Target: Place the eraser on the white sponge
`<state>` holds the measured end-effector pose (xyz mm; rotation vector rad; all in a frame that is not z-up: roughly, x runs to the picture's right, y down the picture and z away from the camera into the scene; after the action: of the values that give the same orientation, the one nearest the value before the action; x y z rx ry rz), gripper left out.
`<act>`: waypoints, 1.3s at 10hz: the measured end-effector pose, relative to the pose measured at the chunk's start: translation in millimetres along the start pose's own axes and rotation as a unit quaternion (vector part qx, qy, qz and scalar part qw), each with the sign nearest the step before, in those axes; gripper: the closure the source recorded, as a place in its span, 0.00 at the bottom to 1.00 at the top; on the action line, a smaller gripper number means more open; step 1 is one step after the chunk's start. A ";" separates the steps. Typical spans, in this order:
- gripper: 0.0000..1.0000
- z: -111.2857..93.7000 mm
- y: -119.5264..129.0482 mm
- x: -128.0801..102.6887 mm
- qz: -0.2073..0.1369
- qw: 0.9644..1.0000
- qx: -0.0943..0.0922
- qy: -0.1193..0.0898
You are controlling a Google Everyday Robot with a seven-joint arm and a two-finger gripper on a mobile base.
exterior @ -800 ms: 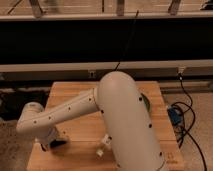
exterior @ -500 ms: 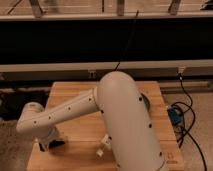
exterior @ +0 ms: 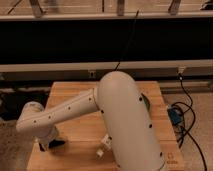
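Eraser (exterior: 58,143) looks like the dark block poking out at the lower left of the frame, right at the gripper (exterior: 46,145) and low on the table (exterior: 75,92). Compared with half a second back, pretty much nothing else has shifted, though I can't make out whether the gripper has opened any. The arm (exterior: 120,115) is parked in the same bent pose and the dark shape is in the same spot. Can't tell if the gripper is clamped on it or has let go. No sign of the sponge either, maybe it's hidden under the wrist. My guess is we're right at the drop, so nothing is confirmed placed yet.
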<state>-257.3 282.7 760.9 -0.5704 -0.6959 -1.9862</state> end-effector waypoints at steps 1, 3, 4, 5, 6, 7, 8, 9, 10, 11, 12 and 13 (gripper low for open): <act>0.20 -0.3 4.3 0.4 -0.003 1.000 -0.001 -0.001; 0.20 -1.4 9.3 1.9 -0.019 1.000 0.003 -0.002; 0.20 -2.1 10.4 3.0 -0.032 0.999 0.005 -0.003; 0.20 -2.0 11.5 3.7 -0.041 0.999 0.007 -0.003; 0.20 -1.8 11.9 5.4 -0.061 0.998 0.013 -0.001; 0.20 -2.0 9.4 6.9 -0.085 0.996 0.016 0.003; 0.20 -3.0 2.3 11.9 -0.110 0.994 0.017 0.011; 0.20 -3.2 -3.1 15.4 -0.125 0.992 0.018 0.016; 0.20 -3.5 -9.2 20.7 -0.141 0.990 0.015 0.023; 0.20 -3.7 -13.9 25.4 -0.149 0.988 0.011 0.029; 0.20 -3.8 -21.8 30.4 -0.161 0.986 0.007 0.035; 0.20 -2.8 -24.3 33.9 -0.167 0.985 0.005 0.039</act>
<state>-294.7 269.9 774.5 -0.3854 -0.7948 -2.3001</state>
